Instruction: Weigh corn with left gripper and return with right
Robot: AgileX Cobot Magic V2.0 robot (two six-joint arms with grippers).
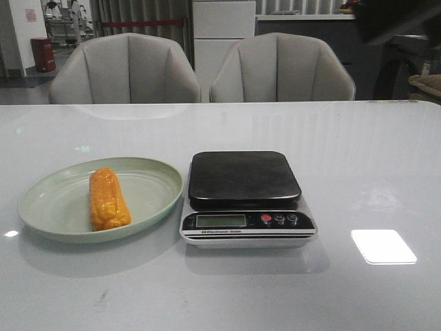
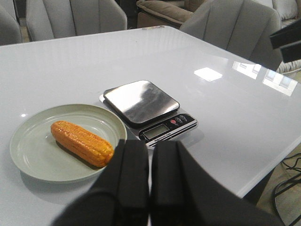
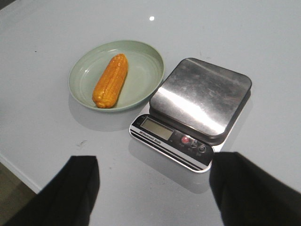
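The orange-yellow corn (image 1: 108, 198) lies on the pale green plate (image 1: 48, 203) at the left of the table. It also shows in the left wrist view (image 2: 82, 142) and the right wrist view (image 3: 111, 80). A digital scale (image 1: 246, 196) with an empty dark steel pan stands right of the plate. My left gripper (image 2: 150, 160) is shut and empty, held above the table's near edge, short of the plate (image 2: 28, 150) and scale (image 2: 149, 108). My right gripper (image 3: 155, 183) is open and empty, above the table in front of the scale (image 3: 197, 106). Only the right gripper shows in the front view.
Two grey chairs (image 1: 127, 69) stand behind the table's far edge. A bright ceiling-light reflection (image 1: 383, 246) lies on the glossy white tabletop right of the scale. The table's near edge shows in the right wrist view (image 3: 19, 172).
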